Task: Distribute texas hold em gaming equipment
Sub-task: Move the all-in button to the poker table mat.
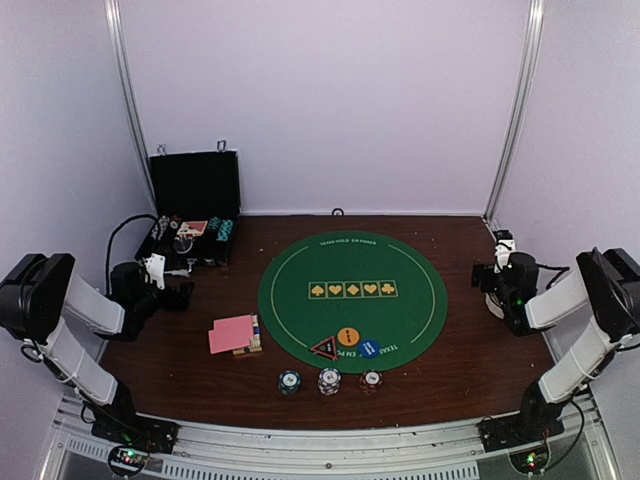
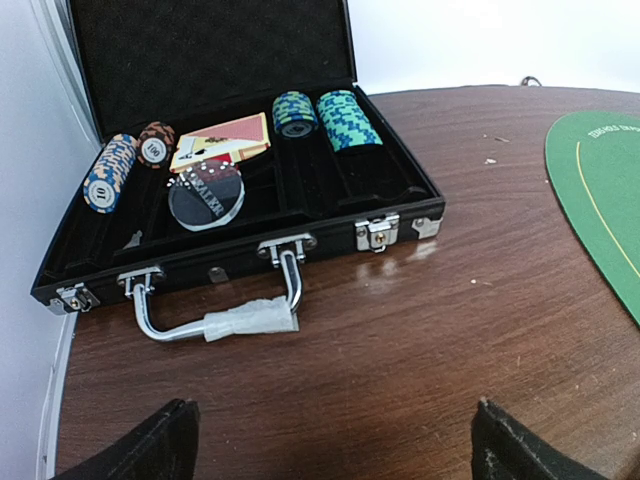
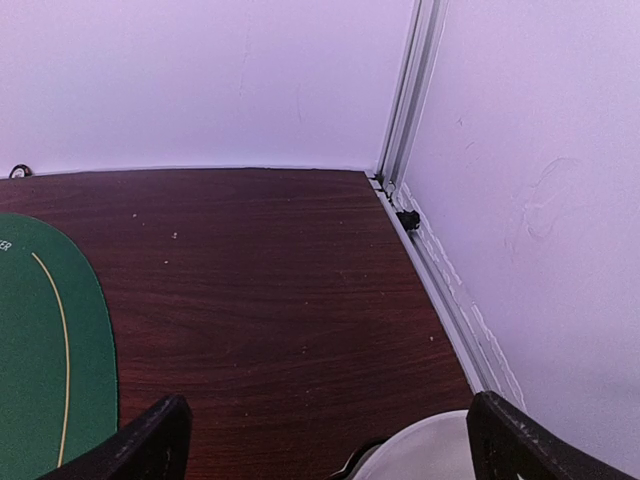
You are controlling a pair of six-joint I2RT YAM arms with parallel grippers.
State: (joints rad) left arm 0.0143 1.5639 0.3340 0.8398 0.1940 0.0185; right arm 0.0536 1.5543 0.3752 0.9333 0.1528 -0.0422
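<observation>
Left pincer (image 2: 330, 452) is wide open with nothing in it, hanging over bare table (image 2: 420, 340) just in front of the black case (image 2: 330, 235). The case's lid stands up. Inside the case I see a blue-orange chip row (image 2: 110, 172) at the left, two green-blue chip rows (image 2: 348, 120) at the back, a card deck (image 2: 222, 140) and a clear round dealer button (image 2: 206, 195). Right pincer (image 3: 325, 445) is also wide open and empty, over the table's far right corner, well apart from the green mat (image 1: 352, 270). A white round thing (image 3: 420, 450) sits just below it. Orange disc (image 1: 347, 336), blue disc (image 1: 368, 349) and triangular marker (image 1: 324, 348) lie on the mat's near part. Three chip stacks (image 1: 329, 380) stand in a row on the table just off the mat's near edge. Pink cards (image 1: 231, 334) lie left of the mat, touching a small box (image 1: 255, 335).
</observation>
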